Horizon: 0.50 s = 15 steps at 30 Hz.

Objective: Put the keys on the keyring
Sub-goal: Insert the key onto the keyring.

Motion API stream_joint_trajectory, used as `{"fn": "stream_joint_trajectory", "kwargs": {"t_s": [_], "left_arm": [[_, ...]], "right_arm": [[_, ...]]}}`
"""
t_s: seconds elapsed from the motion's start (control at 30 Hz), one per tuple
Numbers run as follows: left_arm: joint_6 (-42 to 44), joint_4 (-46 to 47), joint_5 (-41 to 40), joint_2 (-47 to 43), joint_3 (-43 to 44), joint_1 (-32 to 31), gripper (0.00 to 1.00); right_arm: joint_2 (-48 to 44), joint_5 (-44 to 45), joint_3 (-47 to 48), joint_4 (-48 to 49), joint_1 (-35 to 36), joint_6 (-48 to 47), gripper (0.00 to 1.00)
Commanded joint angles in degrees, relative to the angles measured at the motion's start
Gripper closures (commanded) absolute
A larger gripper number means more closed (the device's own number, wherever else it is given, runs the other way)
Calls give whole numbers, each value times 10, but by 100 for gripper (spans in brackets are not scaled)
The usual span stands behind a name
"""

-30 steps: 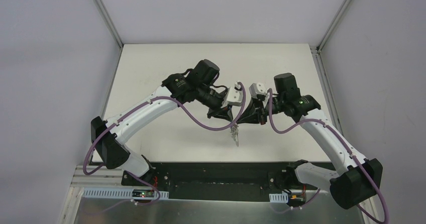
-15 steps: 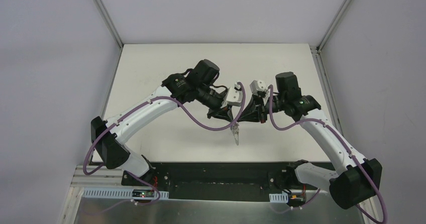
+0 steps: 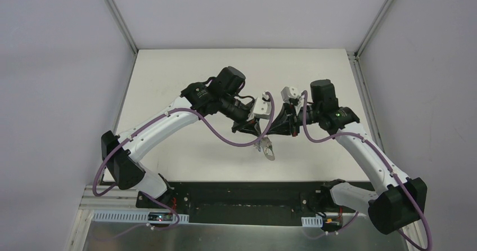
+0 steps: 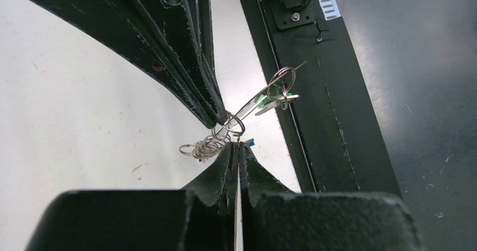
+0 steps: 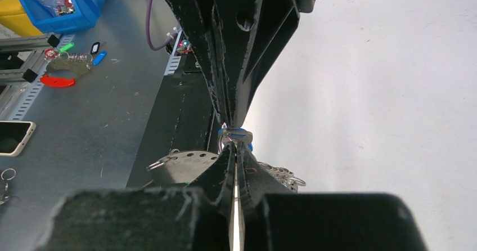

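Note:
Both grippers meet tip to tip above the white table's near edge. My left gripper (image 4: 237,144) is shut, with the blue key (image 4: 249,142) showing at its tip. Facing it, my right gripper (image 5: 235,147) is shut on a small ring (image 4: 234,126) of the keyring. The blue key's head (image 5: 236,133) sits between the two tips. The keyring (image 3: 270,151) hangs below them; its pale oval plate (image 5: 184,164) and cluster of linked rings (image 4: 203,147) dangle free. The plate has a green marking.
A black strip (image 4: 332,93) runs along the table's near edge, with a metal bench (image 5: 95,121) past it. On that bench lie a blue bin (image 5: 62,3), a yellow bin (image 5: 10,9), spare keys and tags (image 5: 67,65) and a phone (image 5: 14,138).
The hanging keyring has swung right and turned, showing more of its flat face. Both grippers stay shut and have barely shifted.

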Motion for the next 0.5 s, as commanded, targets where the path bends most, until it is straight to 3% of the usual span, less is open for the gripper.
{"fn": "stream_joint_trajectory", "kwargs": {"t_s": [0.0,0.47], "left_arm": [[10,0,22,-22,1,3,100],[-36,40,-30,-17,-1,3,100]], "right_arm": [[1,-23,-1,51,-6,30,100],[3,13,-17,147,-9,150,100]]}}
